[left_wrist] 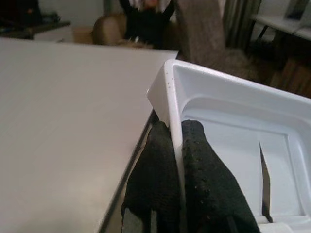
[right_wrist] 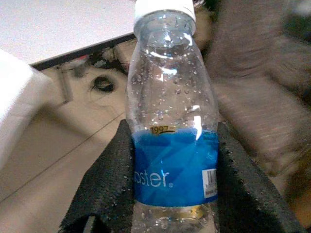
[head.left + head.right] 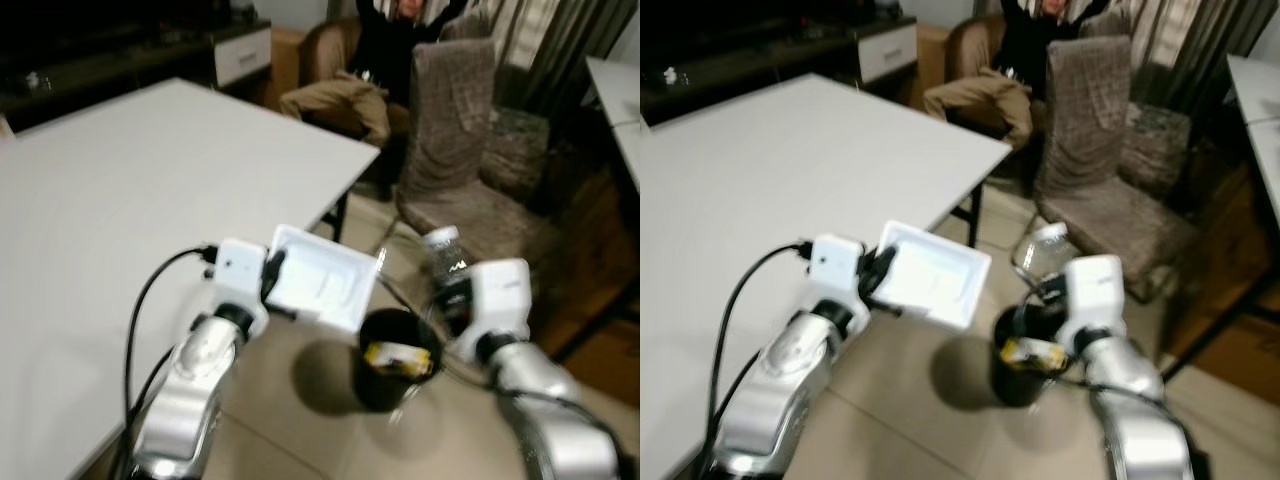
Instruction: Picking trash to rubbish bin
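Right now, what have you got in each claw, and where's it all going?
Left gripper shut on white tray. Right gripper shut on water bottle. Both near black bin, yellow trash inside. Nothing in the way.

Indoor light, fairly even, w/ soft motion blur across both eye views; edges smeared, esp. the silver arms at the bottom. White table (image 3: 150, 200) reads bright, nearly blown out; beyond the table the back of the room goes dim to black. Black bin (image 3: 395, 360) casts a dark shadow on the floor tiles toward the table. Wrist views sharper up close: glare spots on the bottle (image 2: 170, 111), background behind it out of focus.
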You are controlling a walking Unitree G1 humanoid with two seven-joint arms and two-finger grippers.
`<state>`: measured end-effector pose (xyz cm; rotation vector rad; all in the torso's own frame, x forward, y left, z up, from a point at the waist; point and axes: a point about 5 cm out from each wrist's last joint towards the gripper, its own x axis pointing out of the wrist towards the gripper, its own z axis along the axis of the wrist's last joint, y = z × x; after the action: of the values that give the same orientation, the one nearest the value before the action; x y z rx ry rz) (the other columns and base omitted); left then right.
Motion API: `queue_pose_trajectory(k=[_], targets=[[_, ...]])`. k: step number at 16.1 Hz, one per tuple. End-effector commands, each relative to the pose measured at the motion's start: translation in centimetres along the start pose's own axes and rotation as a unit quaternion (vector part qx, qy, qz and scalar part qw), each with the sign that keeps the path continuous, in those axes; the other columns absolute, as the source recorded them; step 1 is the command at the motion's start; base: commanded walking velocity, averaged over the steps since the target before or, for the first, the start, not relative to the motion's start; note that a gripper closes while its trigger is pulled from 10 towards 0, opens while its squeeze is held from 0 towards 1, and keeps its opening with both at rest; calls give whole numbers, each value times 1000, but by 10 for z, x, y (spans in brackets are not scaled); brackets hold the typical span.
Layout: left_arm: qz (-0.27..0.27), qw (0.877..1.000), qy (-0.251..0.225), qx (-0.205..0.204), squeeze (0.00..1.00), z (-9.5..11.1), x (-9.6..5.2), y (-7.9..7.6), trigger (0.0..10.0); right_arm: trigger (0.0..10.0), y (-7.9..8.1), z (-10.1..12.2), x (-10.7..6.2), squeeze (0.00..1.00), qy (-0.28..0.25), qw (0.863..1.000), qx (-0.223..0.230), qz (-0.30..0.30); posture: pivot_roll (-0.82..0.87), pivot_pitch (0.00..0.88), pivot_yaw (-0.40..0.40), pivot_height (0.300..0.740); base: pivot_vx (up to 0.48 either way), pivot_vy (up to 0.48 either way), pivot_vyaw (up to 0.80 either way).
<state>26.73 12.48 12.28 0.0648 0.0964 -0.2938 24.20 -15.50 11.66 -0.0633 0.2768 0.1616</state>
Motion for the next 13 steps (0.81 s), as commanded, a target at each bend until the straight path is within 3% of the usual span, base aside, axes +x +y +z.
queue_pose_trajectory(k=[1, 4, 6, 9, 13], targets=[[-2, 1000, -14, 0, 0, 7, 3, -2, 10000, 10000, -6, 3, 1, 0, -2, 1000, -4, -8, -215, 0, -48, 740, 0, -450, 0], [-7, 1000, -8, -13, 0, 5, 4, -3, 10000, 10000, -6, 2, 0, 0, 1, 1000, -4, -8, -223, 0, -44, 740, 0, -300, 0], [-5, 998, 20, -54, 0, -1, 6, -3, 10000, 10000, -7, 1, -1, 0, 3, 1000, -5, -9, -227, 0, -42, 740, 0, 369, 0], [-4, 999, 13, -37, 0, 1, 8, -2, 10000, 10000, -7, 0, -1, 0, 2, 1000, -3, -11, -225, 0, -42, 740, 0, 480, 0], [-2, 999, 14, -43, 0, 3, 10, -1, 10000, 10000, -12, -2, 2, 0, 5, 1000, 2, -29, -226, 0, -45, 740, 0, 0, 0]])
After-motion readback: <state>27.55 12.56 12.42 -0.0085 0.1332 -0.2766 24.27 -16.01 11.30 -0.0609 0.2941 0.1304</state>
